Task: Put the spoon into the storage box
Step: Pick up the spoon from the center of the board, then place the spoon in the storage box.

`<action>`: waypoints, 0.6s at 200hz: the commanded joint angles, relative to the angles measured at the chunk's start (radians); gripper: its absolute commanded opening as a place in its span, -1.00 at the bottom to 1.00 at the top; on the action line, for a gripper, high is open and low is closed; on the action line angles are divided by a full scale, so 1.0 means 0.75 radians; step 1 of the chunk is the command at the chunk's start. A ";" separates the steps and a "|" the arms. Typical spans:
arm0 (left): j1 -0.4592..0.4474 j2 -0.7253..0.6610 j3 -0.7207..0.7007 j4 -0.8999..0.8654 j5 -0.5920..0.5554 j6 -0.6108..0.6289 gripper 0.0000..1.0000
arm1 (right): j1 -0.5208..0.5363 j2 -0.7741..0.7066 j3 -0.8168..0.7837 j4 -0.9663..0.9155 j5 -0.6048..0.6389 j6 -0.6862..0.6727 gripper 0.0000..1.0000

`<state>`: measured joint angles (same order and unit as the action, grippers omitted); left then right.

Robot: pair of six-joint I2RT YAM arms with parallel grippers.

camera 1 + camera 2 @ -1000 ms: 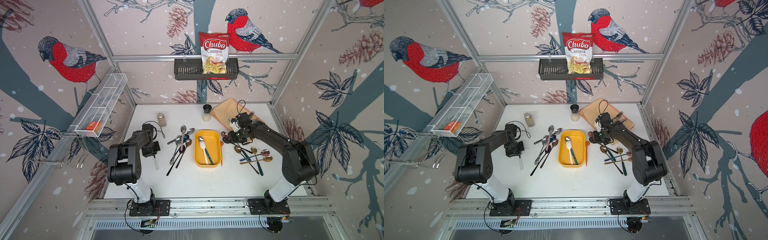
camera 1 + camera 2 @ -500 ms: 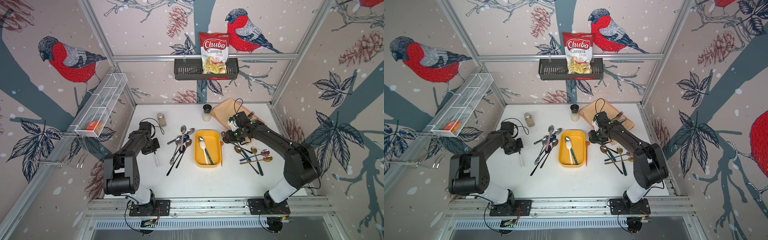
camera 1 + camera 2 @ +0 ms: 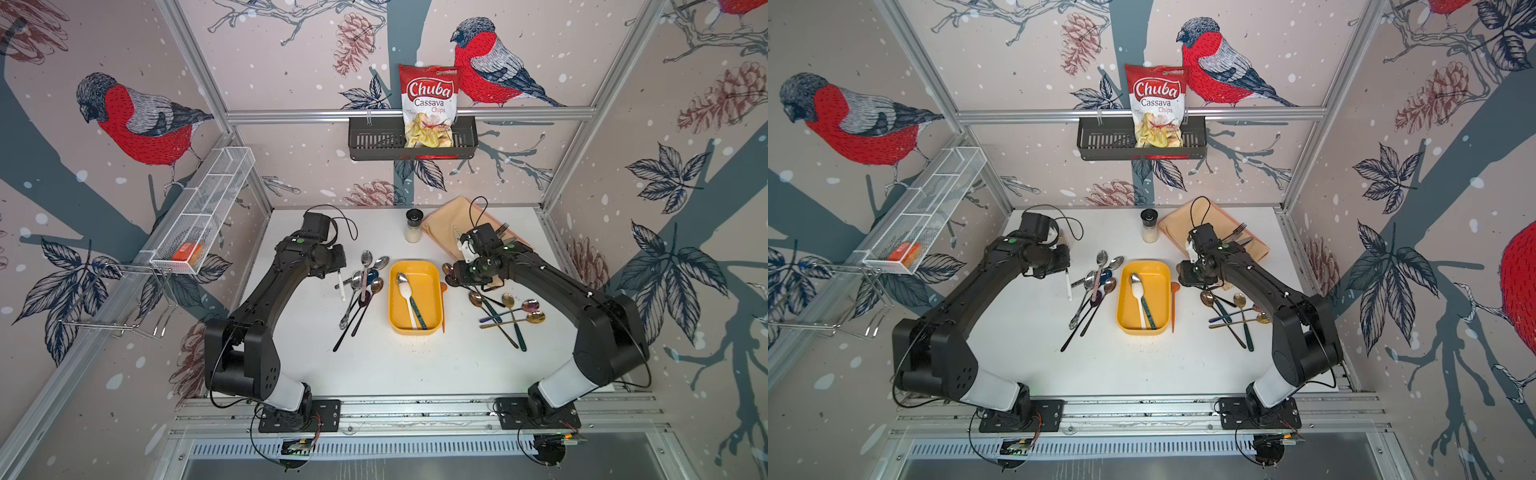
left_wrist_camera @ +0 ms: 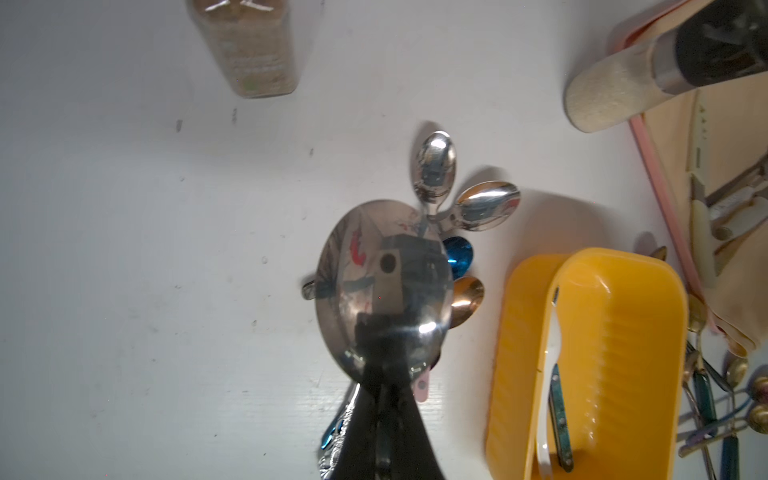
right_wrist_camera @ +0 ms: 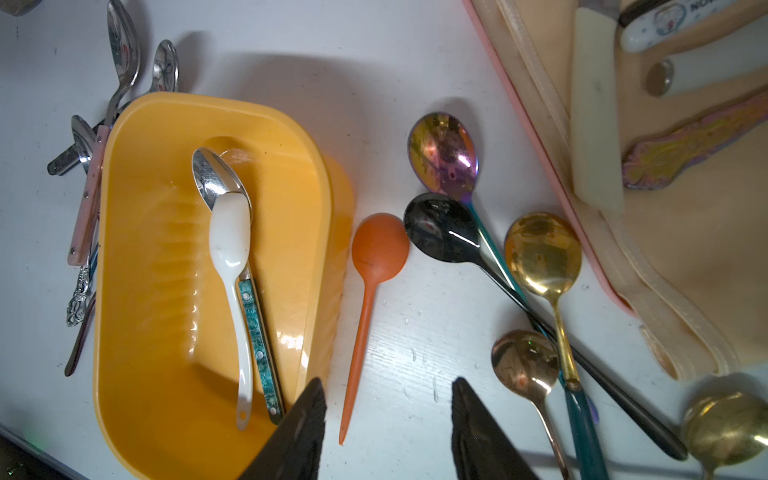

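Pinched silver spoon [image 4: 382,270] in left end effector [image 4: 385,370] beside storage box [image 4: 513,374]; spread right end effector [image 5: 386,384]. Could have slipped from shiny handle, missed box.

Left end effector [image 4: 384,395] clamped on spoon [image 4: 382,274]; right end effector [image 5: 387,386] parted

Bright, even light. Right wrist view: soft shadow above the storage box [image 5: 124,266]. Left wrist view: glare on the spoon [image 4: 382,282], upper-left jar [image 4: 249,50] blurred. Both top views bow at the edges.
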<state>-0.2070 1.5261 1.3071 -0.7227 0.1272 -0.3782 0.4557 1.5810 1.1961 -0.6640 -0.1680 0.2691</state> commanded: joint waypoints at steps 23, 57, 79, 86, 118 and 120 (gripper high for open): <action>-0.219 0.141 0.184 0.000 0.083 -0.120 -0.95 | -0.032 -0.049 -0.039 -0.006 0.010 0.025 0.01; -0.380 0.287 0.299 0.043 0.116 -0.193 -0.95 | -0.041 -0.079 -0.070 -0.004 0.016 0.034 0.01; -0.462 0.352 0.325 0.070 0.119 -0.223 -0.95 | -0.052 -0.097 -0.101 0.005 0.016 0.040 0.01; -0.480 0.370 0.323 0.082 0.123 -0.237 -0.95 | -0.055 -0.105 -0.112 0.010 0.014 0.041 0.01; -0.525 0.425 0.282 0.139 0.137 -0.285 -0.95 | -0.059 -0.121 -0.141 0.017 0.013 0.042 0.01; -0.527 0.425 0.278 0.142 0.137 -0.288 -0.95 | -0.063 -0.122 -0.142 0.018 0.013 0.044 0.01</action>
<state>-0.5880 1.8286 1.5352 -0.6678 0.2142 -0.5518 0.4122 1.5028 1.0996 -0.6609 -0.1646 0.2909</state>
